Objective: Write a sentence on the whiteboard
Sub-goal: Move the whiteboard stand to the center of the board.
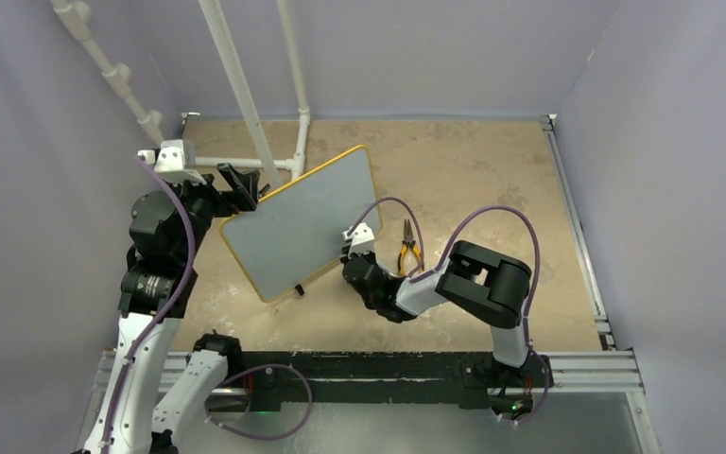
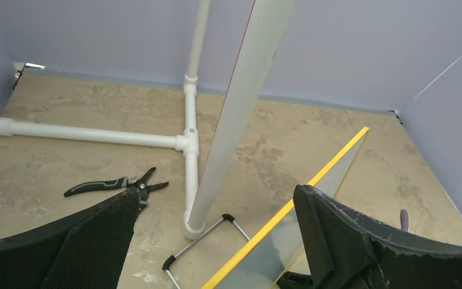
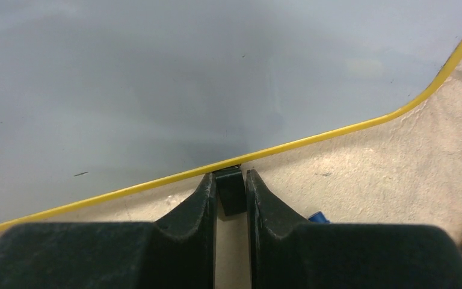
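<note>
— Where did the hands stand?

— The right hand (image 3: pixel 230 176) was clenched on a small black piece (image 3: pixel 230 195) just under the yellow frame (image 3: pixel 337 127) of the whiteboard (image 1: pixel 298 222). Whether that piece was one of the board's feet, the view did not tell. The left hand (image 2: pixel 216 192) was released, with its fingers spread wide high above the counter and gripping nothing.

— And how far along was the task?

— Barely begun, by the look of it. The board's face was blank in the overhead and right wrist views. No stroke of the sentence showed, and no marker could be made out in either hand. All the writing seemed left to do.

— How did the board lie?

— It sat left of the middle of the counter (image 1: pixel 473 170), between the two hands, apparently propped at a tilt rather than flat, with its face turned upward. Its long axis ran from near left to far right, with one short end on the left hand's side and the other pointing to the far right.
</note>
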You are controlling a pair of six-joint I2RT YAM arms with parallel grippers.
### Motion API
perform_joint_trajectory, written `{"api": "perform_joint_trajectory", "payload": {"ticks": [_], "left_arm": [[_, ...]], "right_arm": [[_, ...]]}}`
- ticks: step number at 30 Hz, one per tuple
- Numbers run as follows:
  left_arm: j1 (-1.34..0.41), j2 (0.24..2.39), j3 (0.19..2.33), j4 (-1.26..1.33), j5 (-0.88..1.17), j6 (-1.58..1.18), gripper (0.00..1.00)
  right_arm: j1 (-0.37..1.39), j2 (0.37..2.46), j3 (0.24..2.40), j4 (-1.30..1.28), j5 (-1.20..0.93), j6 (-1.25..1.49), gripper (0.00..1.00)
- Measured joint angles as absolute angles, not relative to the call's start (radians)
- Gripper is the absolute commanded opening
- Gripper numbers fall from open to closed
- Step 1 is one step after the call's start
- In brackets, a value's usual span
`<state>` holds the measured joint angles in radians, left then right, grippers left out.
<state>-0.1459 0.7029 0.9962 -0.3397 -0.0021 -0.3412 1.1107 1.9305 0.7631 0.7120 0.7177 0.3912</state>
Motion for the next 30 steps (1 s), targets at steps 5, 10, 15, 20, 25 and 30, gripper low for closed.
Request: {"api": "perform_joint_trajectory", "payload": {"ticks": [5, 10, 15, 20, 25, 30], "left_arm": [[-0.146, 0.704, 0.996, -0.363, 0.015, -0.341, 0.99], [-0.146, 0.696, 0.996, -0.377, 0.015, -0.34, 0.99], [-0.146, 0.682, 0.996, -0.387, 0.014, -0.338, 0.99], [-0.146, 0.672, 0.996, -0.392, 0.012, -0.337, 0.99], [-0.146, 0.67, 0.996, -0.41, 0.011, -0.337, 0.99], [-0.146, 0.67, 0.997, -0.427, 0.011, -0.337, 0.99]], "right_arm": [[1.094, 1.93, 0.764, 0.712, 0.718, 0.371, 0.0], [1.085, 1.93, 0.764, 0.712, 0.718, 0.353, 0.06], [1.073, 1.907, 0.753, 0.702, 0.718, 0.324, 0.29], [1.058, 1.817, 0.697, 0.704, 0.745, 0.297, 0.46], [1.081, 1.71, 0.65, 0.721, 0.773, 0.275, 0.52], [1.109, 1.623, 0.618, 0.691, 0.766, 0.306, 0.58]]}}
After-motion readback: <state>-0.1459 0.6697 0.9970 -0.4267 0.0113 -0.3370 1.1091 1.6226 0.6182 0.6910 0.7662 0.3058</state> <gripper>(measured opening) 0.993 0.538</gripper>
